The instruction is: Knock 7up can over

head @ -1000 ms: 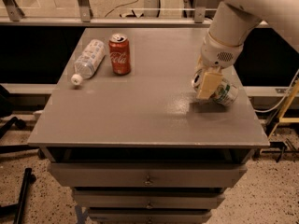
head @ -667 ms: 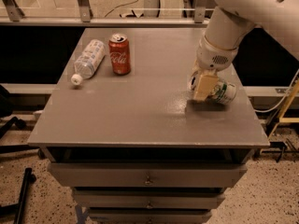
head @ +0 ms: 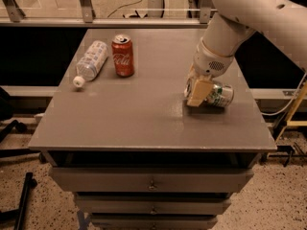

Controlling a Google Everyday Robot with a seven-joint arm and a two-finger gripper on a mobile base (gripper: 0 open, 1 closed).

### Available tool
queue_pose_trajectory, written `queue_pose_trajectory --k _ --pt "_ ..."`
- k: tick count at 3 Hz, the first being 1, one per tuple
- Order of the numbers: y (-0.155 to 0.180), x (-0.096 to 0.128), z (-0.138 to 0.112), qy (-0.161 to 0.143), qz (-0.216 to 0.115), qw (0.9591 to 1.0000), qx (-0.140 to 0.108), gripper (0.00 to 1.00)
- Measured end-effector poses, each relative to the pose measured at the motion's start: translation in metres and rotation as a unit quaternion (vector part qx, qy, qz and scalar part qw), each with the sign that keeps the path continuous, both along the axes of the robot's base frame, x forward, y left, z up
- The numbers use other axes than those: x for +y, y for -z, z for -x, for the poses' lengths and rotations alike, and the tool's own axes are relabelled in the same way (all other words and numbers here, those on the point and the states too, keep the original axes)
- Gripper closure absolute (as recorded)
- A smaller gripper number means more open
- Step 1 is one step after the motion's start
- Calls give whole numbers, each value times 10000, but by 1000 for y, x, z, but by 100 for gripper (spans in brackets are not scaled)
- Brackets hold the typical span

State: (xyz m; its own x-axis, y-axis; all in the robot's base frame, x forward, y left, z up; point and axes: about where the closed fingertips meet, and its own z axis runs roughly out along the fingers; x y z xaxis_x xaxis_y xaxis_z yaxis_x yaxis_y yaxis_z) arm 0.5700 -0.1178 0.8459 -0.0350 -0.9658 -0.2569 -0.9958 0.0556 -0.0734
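Observation:
The 7up can [head: 221, 95], silver with a green band, lies on its side on the right part of the grey table [head: 144, 123]. My gripper [head: 197, 93] hangs from the white arm right at the can's left end, its tan fingers [head: 196, 92] partly covering the can. The can's left end is only partly hidden behind the fingers.
A red Coca-Cola can [head: 123, 55] stands upright at the back left. A clear plastic bottle with a white cap [head: 89, 61] lies on its side beside it. The table's right edge is close to the 7up can. Drawers sit below the tabletop.
My gripper and arm have shifted slightly left and toward the front. The can lies on its side throughout.

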Motion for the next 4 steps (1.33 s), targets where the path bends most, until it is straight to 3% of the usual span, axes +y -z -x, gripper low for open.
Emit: queue_pose_trajectory --k 1,2,4 --pt "1 1 0 -5 -3 10000 1 82" --pt "3 2 -1 -12 -5 10000 1 51" --pt "5 4 -2 -23 -9 10000 4 0"
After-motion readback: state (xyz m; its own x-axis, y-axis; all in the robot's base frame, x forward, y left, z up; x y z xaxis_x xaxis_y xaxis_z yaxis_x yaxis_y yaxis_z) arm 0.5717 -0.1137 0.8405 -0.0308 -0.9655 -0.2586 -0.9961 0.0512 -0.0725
